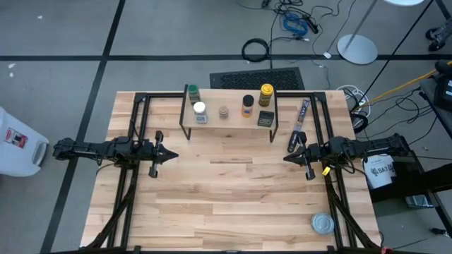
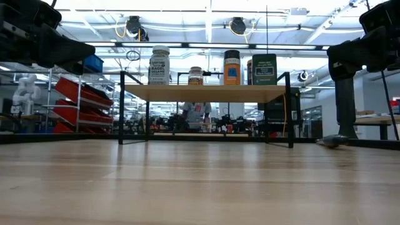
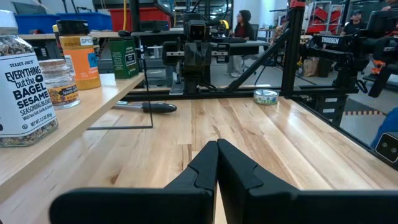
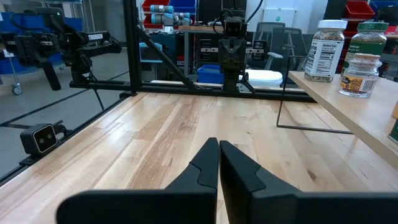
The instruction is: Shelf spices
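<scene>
High view: six spices (image 1: 224, 111) stand on the shelf (image 1: 233, 124); both grippers clenched empty.

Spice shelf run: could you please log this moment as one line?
spices: all on shelf | left gripper: shut, empty, parked left | right gripper: shut, empty, parked right | silver tin: on table
</scene>
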